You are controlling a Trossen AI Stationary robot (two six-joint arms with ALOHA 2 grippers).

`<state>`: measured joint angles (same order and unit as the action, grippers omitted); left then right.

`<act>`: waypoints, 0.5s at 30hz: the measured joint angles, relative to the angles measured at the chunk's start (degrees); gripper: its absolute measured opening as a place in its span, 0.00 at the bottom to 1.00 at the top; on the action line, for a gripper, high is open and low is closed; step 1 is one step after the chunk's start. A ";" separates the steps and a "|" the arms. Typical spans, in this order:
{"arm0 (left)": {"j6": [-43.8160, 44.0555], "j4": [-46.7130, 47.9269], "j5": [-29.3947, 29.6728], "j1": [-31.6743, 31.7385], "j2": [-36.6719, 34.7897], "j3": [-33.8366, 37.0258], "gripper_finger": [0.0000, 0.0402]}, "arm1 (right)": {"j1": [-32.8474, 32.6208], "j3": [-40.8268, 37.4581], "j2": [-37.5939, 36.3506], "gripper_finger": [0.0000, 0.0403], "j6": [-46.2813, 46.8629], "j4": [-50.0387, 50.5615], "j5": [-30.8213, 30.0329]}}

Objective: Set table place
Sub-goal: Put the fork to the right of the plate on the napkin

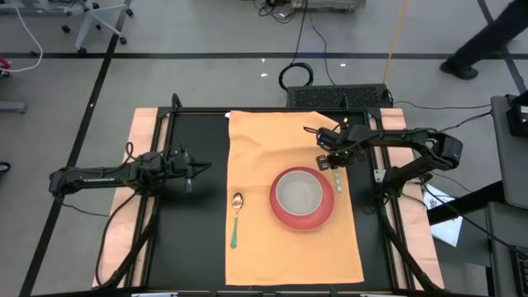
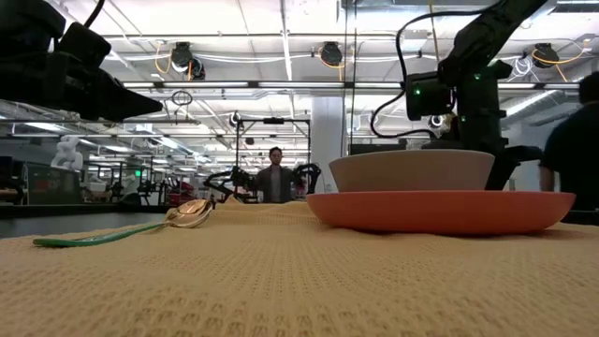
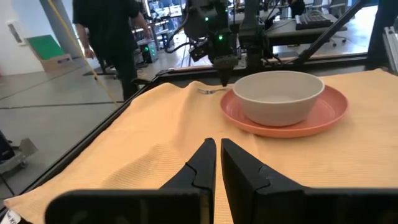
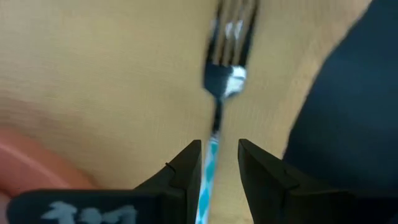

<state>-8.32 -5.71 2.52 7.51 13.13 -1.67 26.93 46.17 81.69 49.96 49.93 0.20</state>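
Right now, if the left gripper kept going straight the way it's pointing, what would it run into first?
Probably the right gripper: the left gripper points across the orange mat toward it, though its height above the mat is unclear.

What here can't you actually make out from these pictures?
- Fork: blurred in the right wrist view; its blue-striped handle runs off the edge between the right gripper fingers, so contact is unclear.
- Inside of the bowl: hidden by its own wall in the low view.
- Left gripper: whether its near-touching fingers are fully shut.
- Mat: its near edge, in the low view.
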 joint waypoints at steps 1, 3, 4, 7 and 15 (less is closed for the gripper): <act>0.00 0.02 -0.01 0.00 0.00 0.00 0.08 | -0.01 -0.39 0.00 0.24 0.31 -0.06 0.05; -0.07 -0.01 -0.02 0.00 0.00 0.00 0.08 | 0.01 -0.84 0.00 0.24 0.37 -0.43 0.07; -0.19 0.01 -0.02 0.00 0.00 0.00 0.08 | 0.01 -0.97 0.00 0.24 0.39 -0.56 0.25; -0.41 -0.01 -0.02 0.01 0.00 0.00 0.08 | -0.01 -1.06 0.00 0.24 0.37 -1.57 1.43; -0.50 -0.03 -0.01 0.00 0.00 0.00 0.08 | -0.01 -1.06 1.04 0.24 -0.07 -4.82 2.87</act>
<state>-8.82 -5.74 2.51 7.51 13.13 -1.67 26.92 45.10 82.73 49.89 45.11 3.07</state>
